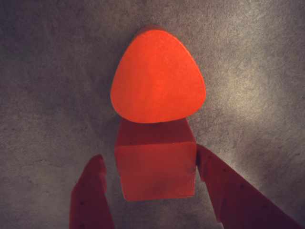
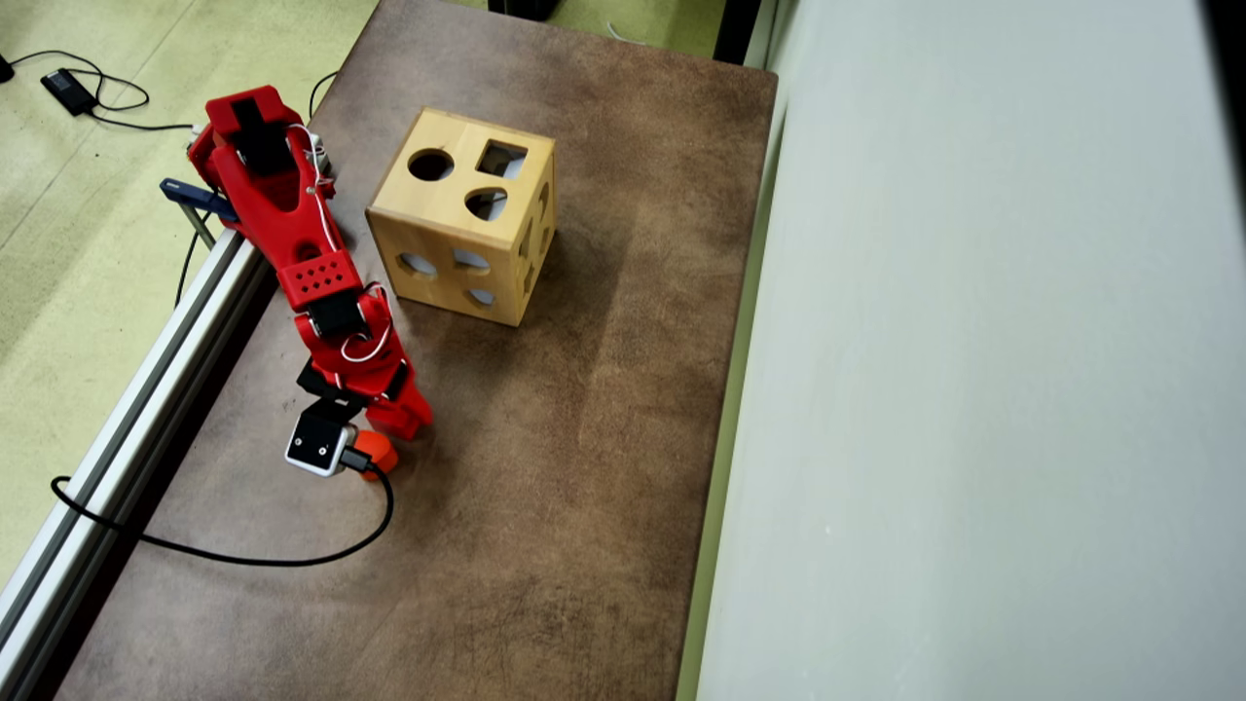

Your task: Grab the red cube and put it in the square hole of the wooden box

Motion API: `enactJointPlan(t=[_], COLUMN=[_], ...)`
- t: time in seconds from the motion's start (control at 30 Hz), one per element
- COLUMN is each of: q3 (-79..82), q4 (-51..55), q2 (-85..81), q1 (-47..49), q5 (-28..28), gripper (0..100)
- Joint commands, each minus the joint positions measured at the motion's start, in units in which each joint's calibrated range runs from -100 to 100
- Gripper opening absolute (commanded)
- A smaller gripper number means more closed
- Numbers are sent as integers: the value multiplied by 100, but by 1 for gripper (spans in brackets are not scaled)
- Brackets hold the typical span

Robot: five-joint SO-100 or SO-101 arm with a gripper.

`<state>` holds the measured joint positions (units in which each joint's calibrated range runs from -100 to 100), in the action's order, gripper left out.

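Our claw (image 1: 150,169) stands apart around the cube (image 1: 156,164); the right finger (image 1: 224,183) seems to touch it. We see the cube on the table (image 2: 545,467), against the rounded-triangle block (image 1: 158,76), well apart from the box (image 2: 462,214).

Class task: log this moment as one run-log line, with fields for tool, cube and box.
tool: open, straddling cube | red cube: on table, touching rounded-triangle block | wooden box: apart, square hole on top, empty
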<state>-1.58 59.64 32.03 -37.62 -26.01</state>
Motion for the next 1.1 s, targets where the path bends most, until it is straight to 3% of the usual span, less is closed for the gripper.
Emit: enactJointPlan(t=[0.0, 0.2, 0.53, 0.73, 1.07], q3=[-173, -244, -253, -262, -1434], q4=[-50, -50, 63, 135, 2564], q2=[-82, -82, -1229, -1951, -3488], q1=[47, 25, 3, 33, 642], q5=[-29, -24, 59, 669, 1358], gripper=[20, 2, 1, 1, 1])
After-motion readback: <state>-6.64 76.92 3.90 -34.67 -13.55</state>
